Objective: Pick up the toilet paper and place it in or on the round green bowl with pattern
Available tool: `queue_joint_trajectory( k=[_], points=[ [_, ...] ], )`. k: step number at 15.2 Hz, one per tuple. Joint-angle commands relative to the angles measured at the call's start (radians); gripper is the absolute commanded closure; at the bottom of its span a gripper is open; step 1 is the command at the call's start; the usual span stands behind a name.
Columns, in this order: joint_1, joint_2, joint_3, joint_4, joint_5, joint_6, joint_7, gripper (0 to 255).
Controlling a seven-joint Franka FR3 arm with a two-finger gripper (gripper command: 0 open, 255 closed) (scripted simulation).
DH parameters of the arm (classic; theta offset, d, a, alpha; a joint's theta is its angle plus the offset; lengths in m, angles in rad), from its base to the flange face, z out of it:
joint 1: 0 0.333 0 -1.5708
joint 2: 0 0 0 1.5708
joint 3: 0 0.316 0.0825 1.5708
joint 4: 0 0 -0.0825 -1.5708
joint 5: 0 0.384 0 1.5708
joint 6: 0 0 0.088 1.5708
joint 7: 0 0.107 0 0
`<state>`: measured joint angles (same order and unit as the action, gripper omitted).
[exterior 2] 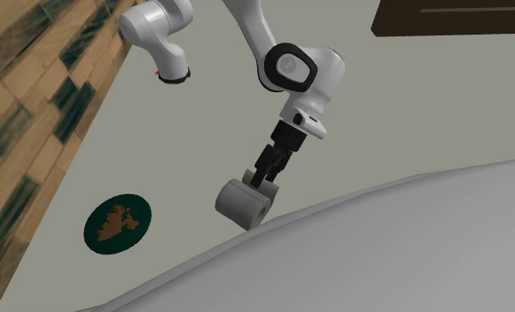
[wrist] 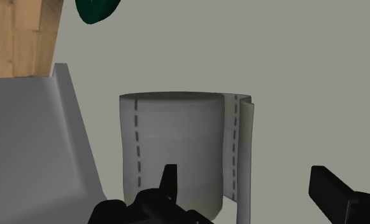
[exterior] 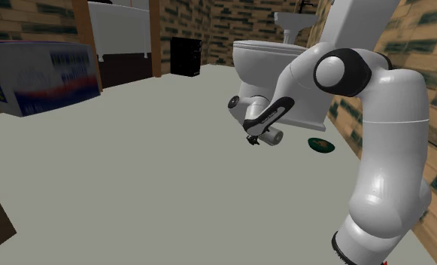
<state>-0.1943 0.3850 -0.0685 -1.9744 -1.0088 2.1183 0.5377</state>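
The toilet paper [wrist: 177, 149] is a grey-white roll with a loose flap, lying on the floor beside the toilet's base [wrist: 37, 153]. My gripper [wrist: 247, 188] is open right over it: one finger [wrist: 169, 181] is in front of the roll, the other [wrist: 327, 184] stands apart past the flap. In the second exterior view the gripper [exterior 2: 266, 173] hangs just above the roll [exterior 2: 242, 202]. The shoulder view shows the gripper [exterior: 256, 139] next to the roll [exterior: 273, 136]. The round green bowl [exterior 2: 115, 223] with a brown pattern sits on the floor near the brick wall, also visible as the bowl [exterior: 322, 145] and bowl [wrist: 95, 7].
A white toilet [exterior: 273, 75] stands directly behind the roll, and its rim [exterior 2: 379, 248] crosses the second exterior view's foreground. A brick wall [exterior 2: 34, 133] runs beside the bowl. Farther off are a blue-and-white box [exterior: 40, 75], a black bin [exterior: 185, 56] and a sink [exterior: 292, 22].
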Motion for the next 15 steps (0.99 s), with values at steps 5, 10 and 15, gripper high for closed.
queue_joint_trajectory(
  k=[5, 10, 15],
  points=[
    [0.0, 0.0, 0.0, 0.001, 0.001, -0.001, 0.0, 255],
    [0.0, 0.0, 0.0, 0.001, 0.001, -0.001, -0.001, 255],
    [0.0, -0.036, 0.004, 0.002, 0.016, -0.024, -0.034, 255]
  ],
)
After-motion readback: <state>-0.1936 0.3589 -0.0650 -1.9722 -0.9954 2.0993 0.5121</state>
